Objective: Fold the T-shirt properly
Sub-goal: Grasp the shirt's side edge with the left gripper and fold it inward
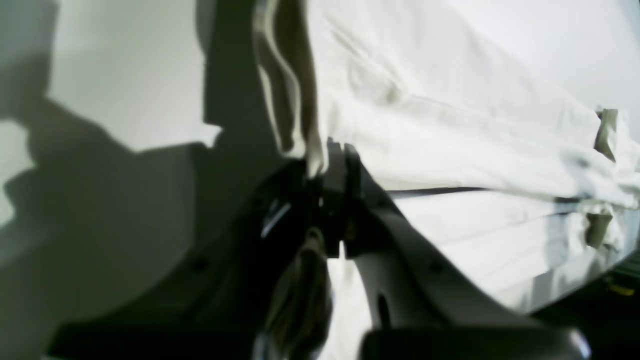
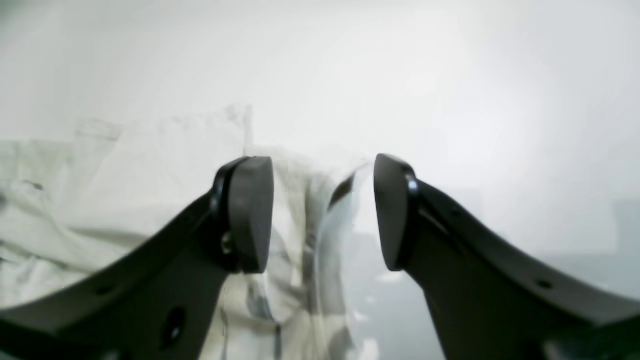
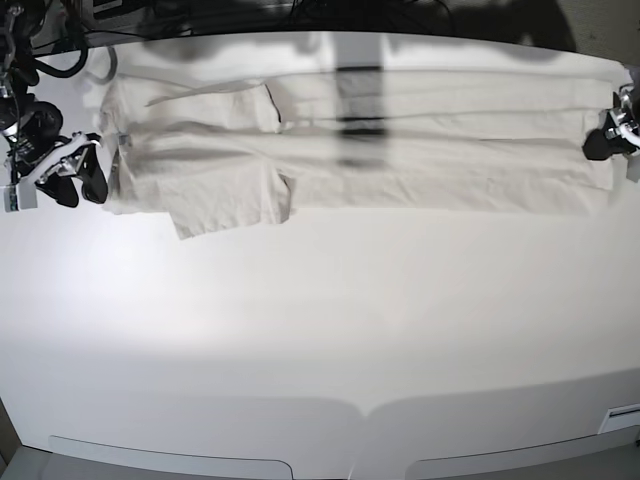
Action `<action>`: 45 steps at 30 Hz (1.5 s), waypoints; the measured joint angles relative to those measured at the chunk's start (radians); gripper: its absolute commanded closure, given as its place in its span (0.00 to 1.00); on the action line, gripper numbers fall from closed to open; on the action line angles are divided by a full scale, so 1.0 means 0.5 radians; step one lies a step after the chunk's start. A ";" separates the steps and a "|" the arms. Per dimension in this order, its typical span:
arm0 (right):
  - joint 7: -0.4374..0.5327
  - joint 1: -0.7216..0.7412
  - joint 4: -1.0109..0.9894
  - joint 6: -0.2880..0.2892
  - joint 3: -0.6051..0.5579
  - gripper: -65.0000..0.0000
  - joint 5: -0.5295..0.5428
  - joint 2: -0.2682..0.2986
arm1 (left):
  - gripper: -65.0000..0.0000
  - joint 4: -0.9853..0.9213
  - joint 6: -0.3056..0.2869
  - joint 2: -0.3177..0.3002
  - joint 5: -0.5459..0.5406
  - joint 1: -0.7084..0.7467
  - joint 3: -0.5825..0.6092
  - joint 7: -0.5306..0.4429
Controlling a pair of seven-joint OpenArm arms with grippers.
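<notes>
The off-white T-shirt (image 3: 400, 150) lies stretched in a long band across the far part of the white table (image 3: 320, 330), one sleeve (image 3: 225, 205) pointing toward the front. At its right end my left gripper (image 3: 605, 140) is shut on the fabric edge. In the left wrist view the fingertips (image 1: 325, 165) pinch a fold of cloth (image 1: 450, 125). My right gripper (image 3: 80, 178) stands open just off the shirt's left edge. In the right wrist view its two pads (image 2: 250, 215) are wide apart around a rumpled bit of cloth (image 2: 300, 210), touching nothing.
Black cables and arm hardware (image 3: 45, 50) crowd the back left corner. A dark shadow band (image 3: 360, 110) crosses the shirt's middle. The table's far edge (image 3: 330, 35) runs just behind the shirt.
</notes>
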 measured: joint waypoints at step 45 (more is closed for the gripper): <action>-0.082 0.167 0.149 0.000 -0.424 0.51 -0.329 -0.385 | 1.00 1.306 0.678 0.645 0.105 0.227 0.060 0.153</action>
